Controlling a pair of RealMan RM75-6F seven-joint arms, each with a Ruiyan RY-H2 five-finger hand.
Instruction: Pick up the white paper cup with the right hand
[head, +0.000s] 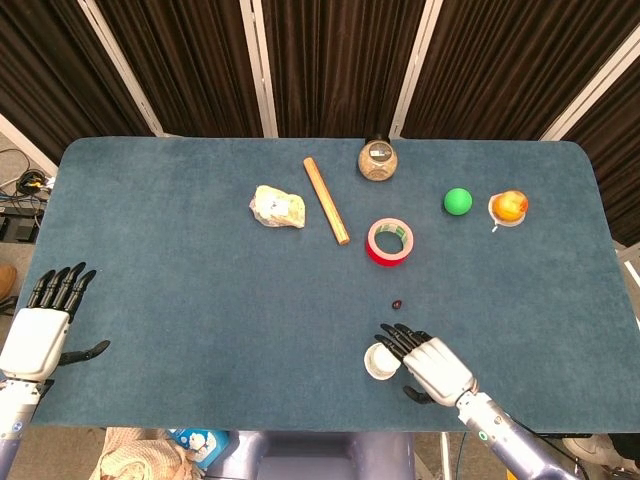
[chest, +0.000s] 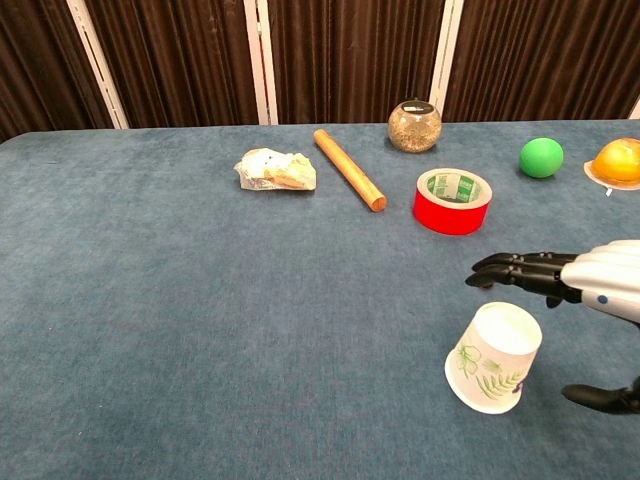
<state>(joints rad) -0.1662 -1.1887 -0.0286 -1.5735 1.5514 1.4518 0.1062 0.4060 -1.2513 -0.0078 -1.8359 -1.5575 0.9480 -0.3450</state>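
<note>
The white paper cup (chest: 495, 357) with a green leaf print stands upside down near the table's front edge; in the head view the cup (head: 378, 361) is partly covered by my right hand. My right hand (chest: 590, 288) hovers just above and to the right of it, fingers (chest: 510, 270) stretched out over the cup's far side and thumb (chest: 603, 397) apart on the near side, holding nothing. From above, the right hand (head: 432, 365) overlaps the cup's right edge. My left hand (head: 40, 330) rests open at the table's front left corner.
A small dark berry (head: 397, 303) lies just beyond the cup. Further back are a red tape roll (chest: 452, 200), a wooden stick (chest: 349, 183), a crumpled wrapper (chest: 274, 169), a glass jar (chest: 414, 125), a green ball (chest: 541, 157) and an orange fruit on a dish (chest: 616, 161).
</note>
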